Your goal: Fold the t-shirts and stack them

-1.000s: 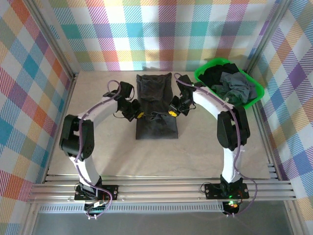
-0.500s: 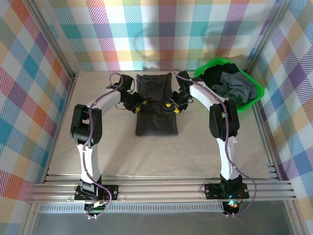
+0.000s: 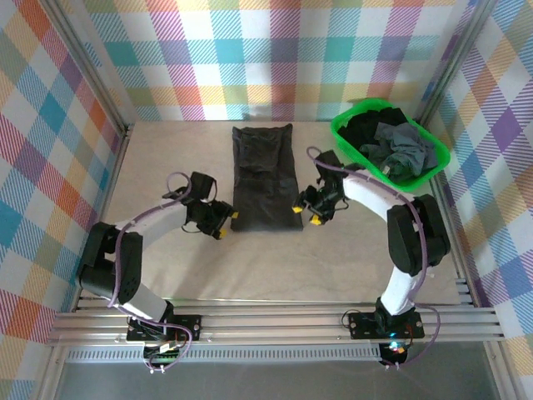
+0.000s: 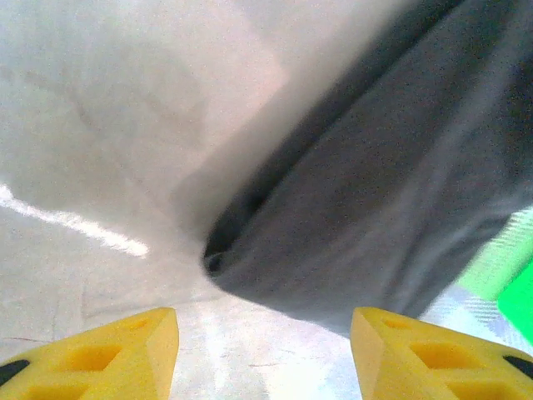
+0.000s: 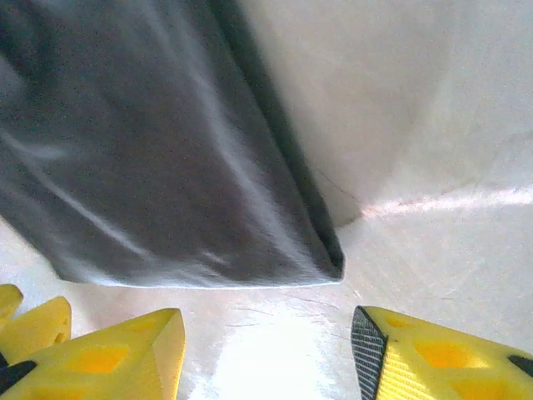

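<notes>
**Top external view.** One t-shirt [image 3: 265,177] lies flat on the bench [image 3: 166,171] as a long, narrow strip. Its long axis runs from the near side of the bench to the far side. Its near short edge lies between the two arms. The left pincer [image 3: 226,225] sits just beside the near-left corner. The right pincer [image 3: 306,216] sits just beside the near-right corner. Each arm is about equally close to its own corner. Both pincers are released and hold nothing. More dark t-shirts [image 3: 398,143] lie heaped in the green basket [image 3: 340,130] at the far right, well apart from the strip.

**Left wrist view.** The two yellow fingertips [image 4: 108,350] stand wide apart with bare bench between them. The rounded corner of the t-shirt [image 4: 358,192] lies ahead of the fingertips and towards the left one, not yet between them.

**Right wrist view.** The fingertips [image 5: 441,358] are likewise spread and empty. The corner of the t-shirt [image 5: 166,167] lies ahead and towards the right fingertip.

**Assessment.** The next move probably requires each pincer to advance inward onto its corner, then carry the near edge along the long axis towards the far edge.
</notes>
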Available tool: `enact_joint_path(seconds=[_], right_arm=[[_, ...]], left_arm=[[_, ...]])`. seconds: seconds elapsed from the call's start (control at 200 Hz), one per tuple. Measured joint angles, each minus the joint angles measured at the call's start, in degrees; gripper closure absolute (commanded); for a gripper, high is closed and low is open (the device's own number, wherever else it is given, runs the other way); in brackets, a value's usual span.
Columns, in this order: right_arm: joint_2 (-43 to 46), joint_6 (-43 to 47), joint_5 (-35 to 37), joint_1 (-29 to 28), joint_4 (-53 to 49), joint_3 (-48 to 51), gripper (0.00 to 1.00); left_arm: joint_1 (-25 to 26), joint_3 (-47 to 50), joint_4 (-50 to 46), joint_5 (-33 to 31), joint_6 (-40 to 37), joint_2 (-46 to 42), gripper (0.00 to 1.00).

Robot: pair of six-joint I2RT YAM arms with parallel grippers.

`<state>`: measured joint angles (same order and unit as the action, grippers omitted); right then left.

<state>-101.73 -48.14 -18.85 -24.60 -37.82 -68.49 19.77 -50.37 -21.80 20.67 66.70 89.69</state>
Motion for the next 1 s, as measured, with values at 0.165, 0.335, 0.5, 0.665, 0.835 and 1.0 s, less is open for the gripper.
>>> enact_joint_path(seconds=[0.165, 0.335, 0.5, 0.665, 0.835, 1.0], right_arm=[[-3.48, -2.47, -2.75, -0.61, 2.91, 3.61, 0.48], [-7.30, -3.34, -4.04, -0.48, 2.67, 0.68, 0.62], [-10.34, -3.54, -4.20, -0.39, 4.04, -2.58, 0.94], [-10.73, -3.67, -2.64, -0.39, 2.97, -6.45, 1.00], [-9.14, -2.95, -0.02, -0.07, -0.44, -15.98, 1.00], [-3.45, -2.19, 0.37, 0.24, -1.66, -19.76, 1.00]], left_arm=[[0.94, 0.98, 5.95, 0.26, 3.19, 4.42, 0.55], [0.59, -1.44, 5.46, 1.29, 2.99, 8.15, 0.75], [0.63, -4.63, 5.70, 1.07, 2.01, 10.95, 1.00], [-0.07, -8.33, 4.90, -0.31, 0.74, 11.21, 1.00], [-1.99, -17.09, 0.87, -0.35, -0.55, 10.03, 1.00], [-2.69, -20.33, 0.33, -0.22, -0.81, 3.34, 1.00]])
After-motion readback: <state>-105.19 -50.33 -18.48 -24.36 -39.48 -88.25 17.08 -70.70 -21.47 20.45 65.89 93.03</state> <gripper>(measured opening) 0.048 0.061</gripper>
